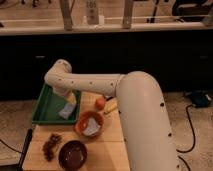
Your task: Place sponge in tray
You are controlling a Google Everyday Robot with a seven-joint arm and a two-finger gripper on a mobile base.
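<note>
The dark green tray [45,107] lies at the table's far left. The pale bluish-white sponge [66,111] is over the tray's right part, near the rim, and I cannot tell whether it rests on the floor of the tray. My gripper [69,98] hangs from the white arm's bent wrist [59,75], above the sponge and clear of its top. The arm [135,110] reaches in from the lower right and hides the table's right side.
An orange bowl [90,125] with a pale whitish piece in it stands right of the tray. An orange fruit [101,103] and a yellow object [111,108] lie behind it. A dark brown round bowl [72,154] and a brown cluster [50,145] sit at the front.
</note>
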